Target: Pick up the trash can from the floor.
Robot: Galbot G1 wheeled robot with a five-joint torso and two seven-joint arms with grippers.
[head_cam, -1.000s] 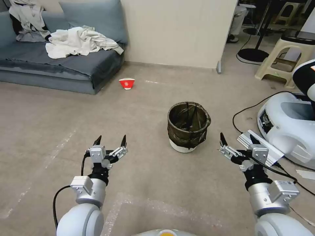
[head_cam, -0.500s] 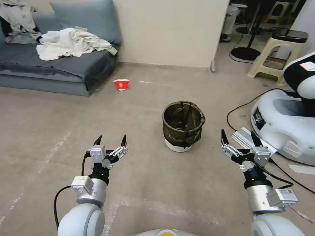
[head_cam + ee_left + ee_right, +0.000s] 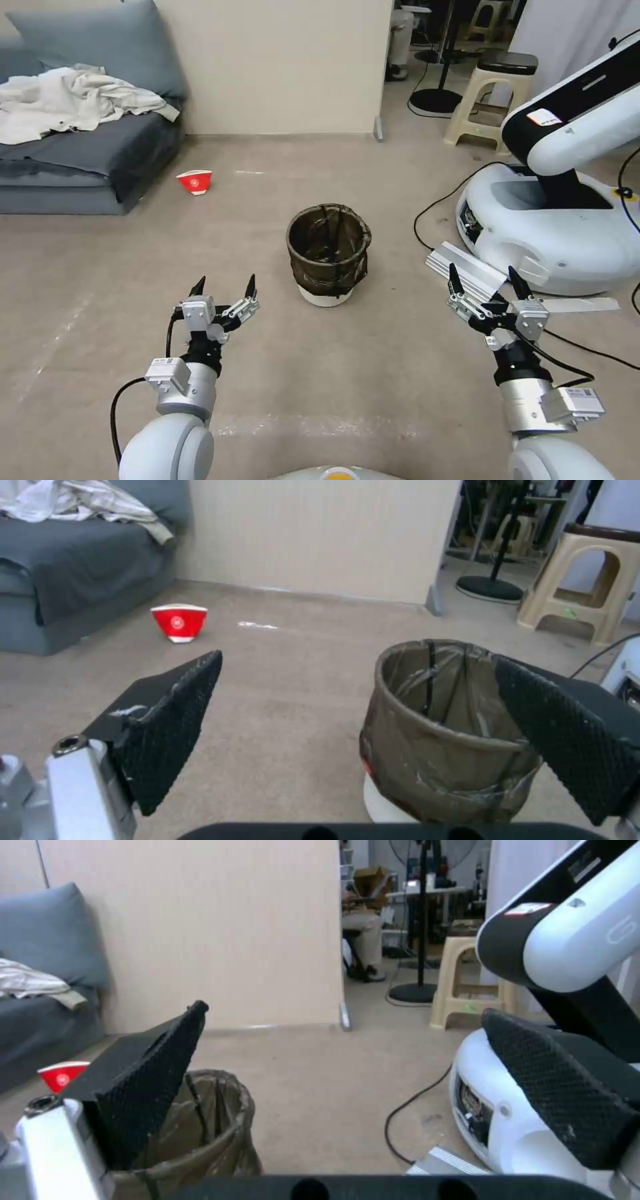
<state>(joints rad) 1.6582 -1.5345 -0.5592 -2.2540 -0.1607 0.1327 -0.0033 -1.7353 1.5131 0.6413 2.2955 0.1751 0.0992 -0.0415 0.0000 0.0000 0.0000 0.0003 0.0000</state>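
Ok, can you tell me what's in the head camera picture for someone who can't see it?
A small white trash can lined with a dark bag stands upright on the beige floor, ahead of and between the robot's two open grippers, the left gripper and the right gripper. A red-and-white paper cup sits farther back near a grey sofa.

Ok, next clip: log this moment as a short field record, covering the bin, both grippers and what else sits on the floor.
trash can: upright on the floor, dark bag folded over its rim
left gripper: fingers open, empty, raised short of the trash can, on its left side
right gripper: fingers open, empty, raised short of the trash can, on its right side
contact with trash can: none
paper cup: red and white, on the floor near the sofa
other robot: white base to the right, cable trailing on the floor
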